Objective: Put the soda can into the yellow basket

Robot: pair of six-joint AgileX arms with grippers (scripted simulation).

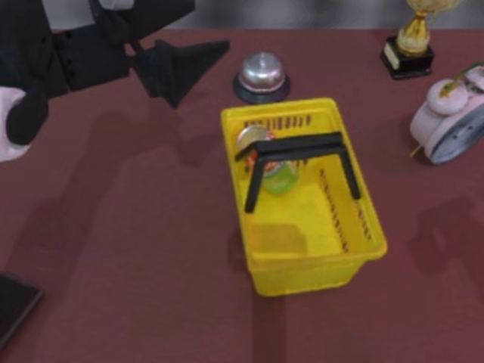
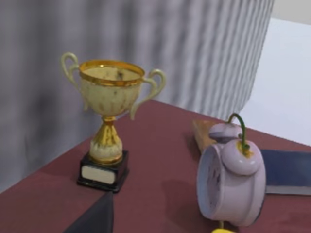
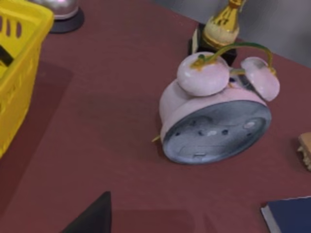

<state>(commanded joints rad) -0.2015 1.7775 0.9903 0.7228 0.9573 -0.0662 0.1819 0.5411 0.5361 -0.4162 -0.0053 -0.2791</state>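
Note:
The soda can (image 1: 278, 172) lies on its side inside the yellow basket (image 1: 364, 203), towards the basket's far end. Its silver top (image 1: 252, 138) points to the far left corner, and the black handle (image 1: 302, 147) crosses over it. My left gripper (image 1: 201, 75) hangs open and empty above the table, left of and behind the basket, well clear of the can. One of its fingers (image 2: 99, 218) shows in the left wrist view. My right arm is out of the top view. In the right wrist view one fingertip (image 3: 99, 213) shows over bare table, nothing held.
A silver call bell (image 1: 262, 76) stands just behind the basket. A gold trophy (image 1: 412, 41) and a pink alarm clock (image 1: 450, 121) sit at the back right. A dark blue book (image 3: 289, 216) lies near the clock. A dark flat object (image 1: 11, 302) sits at the front left edge.

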